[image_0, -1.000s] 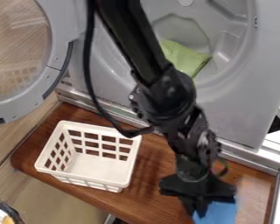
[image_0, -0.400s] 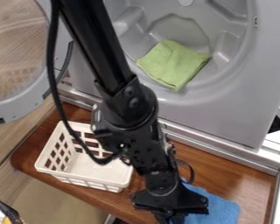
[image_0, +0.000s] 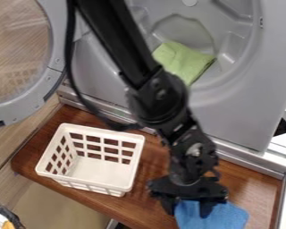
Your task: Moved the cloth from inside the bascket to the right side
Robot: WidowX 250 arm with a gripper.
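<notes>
A grey machine (image_0: 229, 116) is standing beyond the white basket (image_0: 86, 182), a brown wooden counter (image_0: 256, 188) is running beneath it, the black tool (image_0: 187, 212) is hanging to its right, fingers spread apart, and the blue cloth (image_0: 230, 218) is lying right of the basket too, partly below those fingers.

I am watched by a single camera, above and beyond the near edge of the table (image_0: 253, 184), looking down at a steep slant. It faces the far edge and the machine (image_0: 235, 120) behind. It is close: the frame crops the table's near right corner, the machine and its door (image_0: 26, 105).
</notes>
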